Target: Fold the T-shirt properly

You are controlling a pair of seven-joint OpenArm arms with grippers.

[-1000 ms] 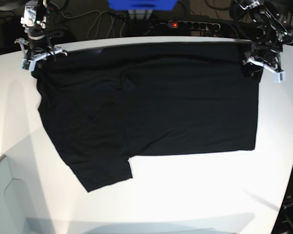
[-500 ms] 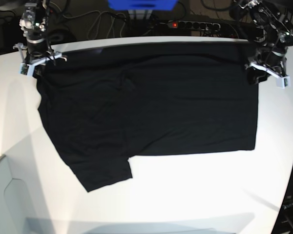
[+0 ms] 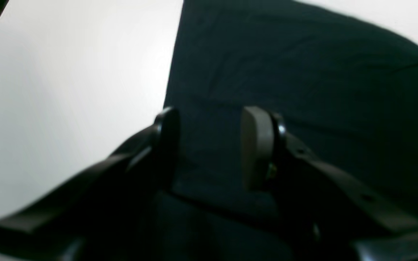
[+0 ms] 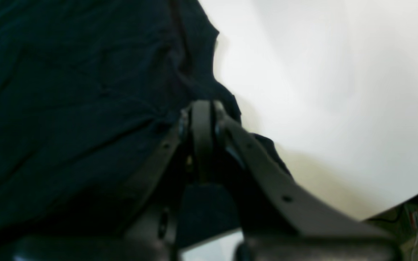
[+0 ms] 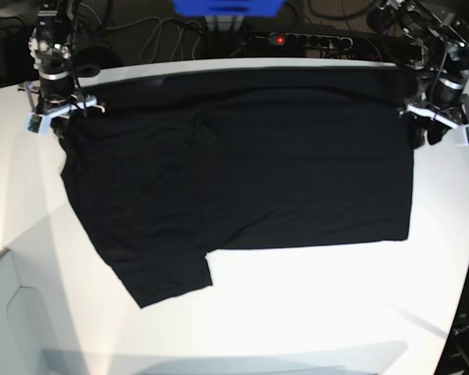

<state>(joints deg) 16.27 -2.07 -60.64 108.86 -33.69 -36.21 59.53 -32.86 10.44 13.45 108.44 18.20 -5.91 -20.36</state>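
T-shirt (image 5: 242,168) fabric lies spread dark and mostly flat across the white surface (image 5: 313,312), its far edge along the back rim and one sleeve trailing toward the near-left corner. Going left to right in the base view: the right gripper (image 5: 56,109) sits at the far-left corner of the cloth, and its wrist view shows the jaws pressed fully together with no fabric between the tips, so it appears closed on nothing above the shirt's edge there. Across the smooth middle panel, a few soft creases run near the left third, where the sleeve layer overlaps the body. At the far-right corner the left gripper (image 5: 438,125) hovers with its jaws parted; its wrist view shows the two pads (image 3: 254,145) straddling the hem line with a gap between them and nothing pinched. To do this step well, my judgement is that the left gripper should settle lower so one pad slides under the hem before closing, catching every layer of the thin cloth. Both corners then need matched height and tension, or the fold line will skew and the loose sleeve will drag.
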